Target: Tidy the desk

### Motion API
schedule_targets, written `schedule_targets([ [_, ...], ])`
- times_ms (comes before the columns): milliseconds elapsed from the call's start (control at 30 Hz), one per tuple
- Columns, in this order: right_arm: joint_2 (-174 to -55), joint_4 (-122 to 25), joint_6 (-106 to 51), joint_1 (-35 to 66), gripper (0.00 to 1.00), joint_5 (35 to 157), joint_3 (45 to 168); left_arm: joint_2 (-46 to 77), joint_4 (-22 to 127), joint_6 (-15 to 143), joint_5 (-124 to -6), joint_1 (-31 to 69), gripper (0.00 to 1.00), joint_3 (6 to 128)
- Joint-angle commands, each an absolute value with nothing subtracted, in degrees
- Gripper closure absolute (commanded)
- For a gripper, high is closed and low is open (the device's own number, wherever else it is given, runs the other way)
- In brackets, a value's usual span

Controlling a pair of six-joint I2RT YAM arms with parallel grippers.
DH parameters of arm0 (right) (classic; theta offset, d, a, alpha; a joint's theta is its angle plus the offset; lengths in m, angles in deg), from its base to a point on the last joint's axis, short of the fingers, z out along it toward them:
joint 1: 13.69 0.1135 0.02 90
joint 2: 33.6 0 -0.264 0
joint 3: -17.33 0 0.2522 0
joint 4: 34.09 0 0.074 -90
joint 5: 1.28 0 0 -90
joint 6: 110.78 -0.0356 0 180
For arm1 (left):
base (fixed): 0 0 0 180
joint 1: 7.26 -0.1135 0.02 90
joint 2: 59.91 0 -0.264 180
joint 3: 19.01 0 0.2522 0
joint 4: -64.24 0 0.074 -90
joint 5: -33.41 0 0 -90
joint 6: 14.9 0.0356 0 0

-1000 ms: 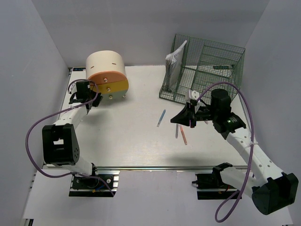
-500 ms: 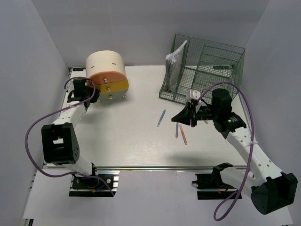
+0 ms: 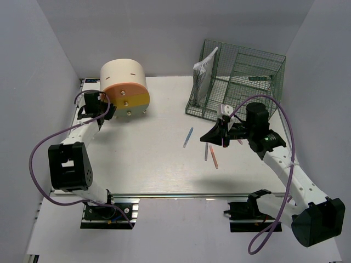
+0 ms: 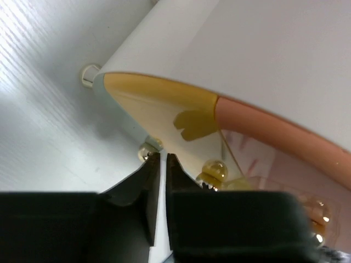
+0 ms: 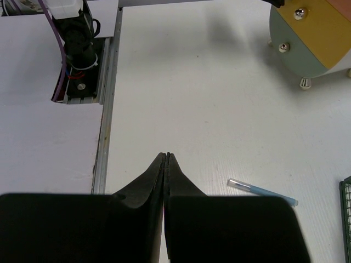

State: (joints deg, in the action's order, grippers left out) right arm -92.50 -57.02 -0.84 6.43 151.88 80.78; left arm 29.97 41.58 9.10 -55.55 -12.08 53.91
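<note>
As R jaws press together, empty, over desk (image 5: 208, 98); L jaws near-closed, empty, at drawer box (image 4: 263, 60)

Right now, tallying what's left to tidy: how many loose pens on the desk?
4: a light blue pen left of the right gripper; a grey pen and a pink pen side by side nearer the front; another pink pen partly hidden by the right gripper. The gripper may hide more.

The left arm (image 3: 77, 137) stretches forward, and its left gripper (image 4: 162, 164) is all but closed, with only a thin slit parting the fingers. The right arm (image 3: 285, 164) bends at the elbow, and the right gripper (image 5: 165, 159) points toward the left arm's side — fingertips pressed together.
</note>
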Motion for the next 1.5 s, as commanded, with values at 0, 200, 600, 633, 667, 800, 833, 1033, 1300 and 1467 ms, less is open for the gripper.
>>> schedule_targets([
  [0,-92.5,-57.0,0.1,5.8,1.00,153.5,80.9,25.5,42.3,9.6,-58.7,-12.5,0.87,51.9],
  [200,-92.2,-57.2,0.4,5.6,1.00,153.5,80.9,22.1,48.3,18.6,-66.3,-11.9,1.00,45.3],
  [600,-91.9,-57.7,1.6,5.2,1.00,153.3,80.8,30.8,66.8,22.7,-74.1,-10.9,0.85,37.7],
  [633,-92.0,-57.8,1.7,5.1,1.00,153.2,80.8,32.2,67.6,21.9,-74.0,-10.9,0.82,37.7],
  [667,-91.9,-57.9,1.8,5.2,1.00,153.1,80.8,32.7,68.4,21.4,-73.9,-10.9,0.80,37.7],
  [800,-92.1,-58.1,2.2,5.1,1.00,153.1,80.9,34.7,70.9,20.9,-73.6,-10.9,0.67,38.7],
  [833,-92.3,-58.4,2.4,5.0,1.00,153.2,81.0,35.0,71.0,20.9,-73.7,-10.9,0.65,39.0],
  [1033,-93.3,-59.5,3.4,5.0,1.00,153.3,81.5,36.0,73.3,20.3,-73.5,-10.9,0.58,39.3],
  [1300,-93.5,-59.6,3.6,5.1,1.00,152.9,81.5,39.0,77.5,18.8,-73.9,-10.9,0.56,39.1],
  [1467,-93.5,-60.0,4.1,5.2,1.00,152.7,81.5,40.7,79.7,17.5,-73.9,-10.9,0.56,39.4],
])
